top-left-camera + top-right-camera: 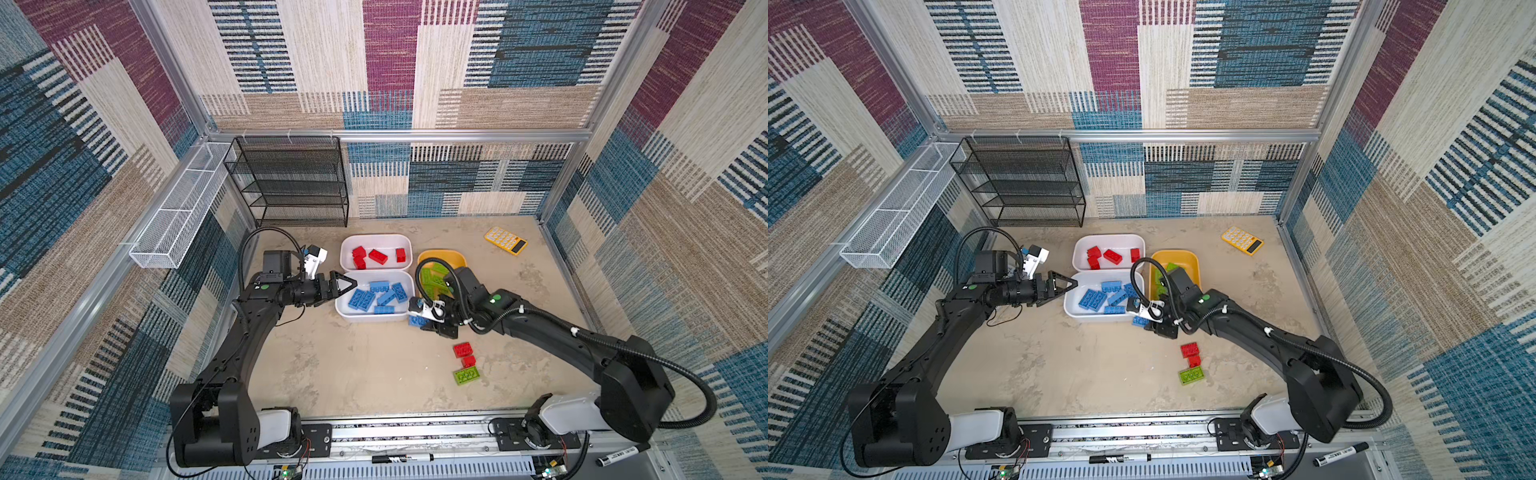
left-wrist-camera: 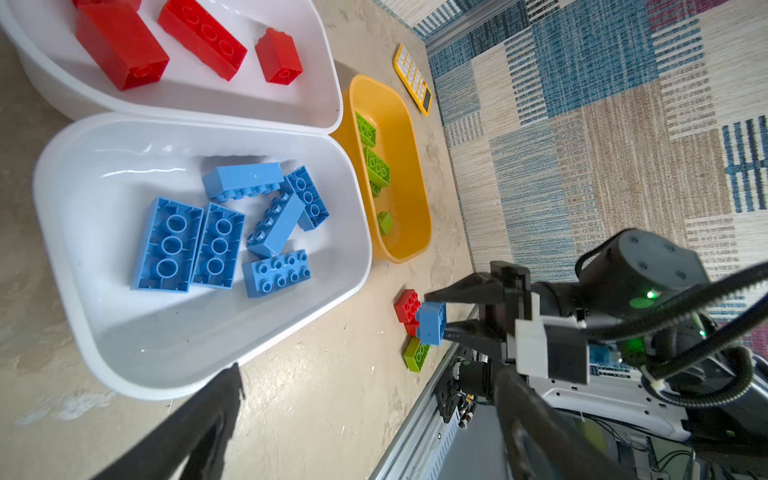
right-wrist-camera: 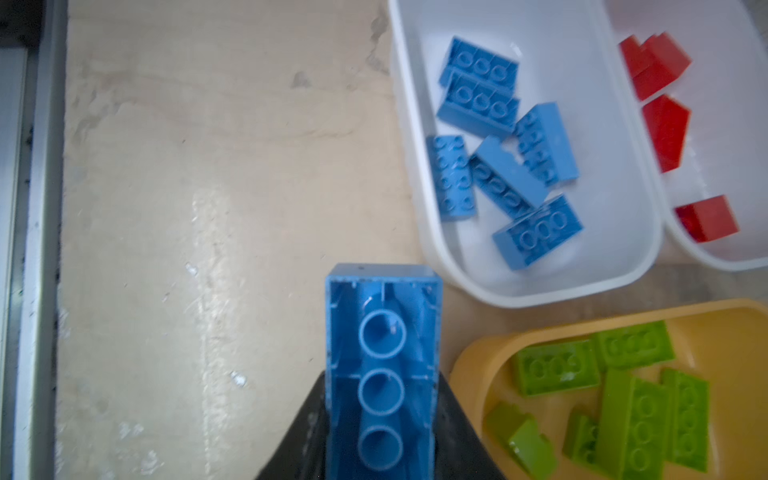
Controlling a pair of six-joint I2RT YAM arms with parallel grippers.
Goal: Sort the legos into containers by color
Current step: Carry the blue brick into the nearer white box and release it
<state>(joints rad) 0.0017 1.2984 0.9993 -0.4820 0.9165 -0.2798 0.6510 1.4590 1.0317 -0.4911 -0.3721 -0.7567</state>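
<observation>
Blue lego (image 3: 381, 365) juts lengthwise from right gripper (image 2: 436, 315).

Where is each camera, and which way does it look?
Both top views: high above the robot's base, looking down on the table; the left arm, right arm, open left claw and right claw show.
Left wrist: on the left arm, looking over the blue-brick tub at the right claw gripping a blue brick; its own fingers show.
Right wrist: on the right arm, looking down the held blue brick at the table; only claw fingers show.
Shared: both wrist views show the blue brick, blue-brick tub and yellow tub.
</observation>
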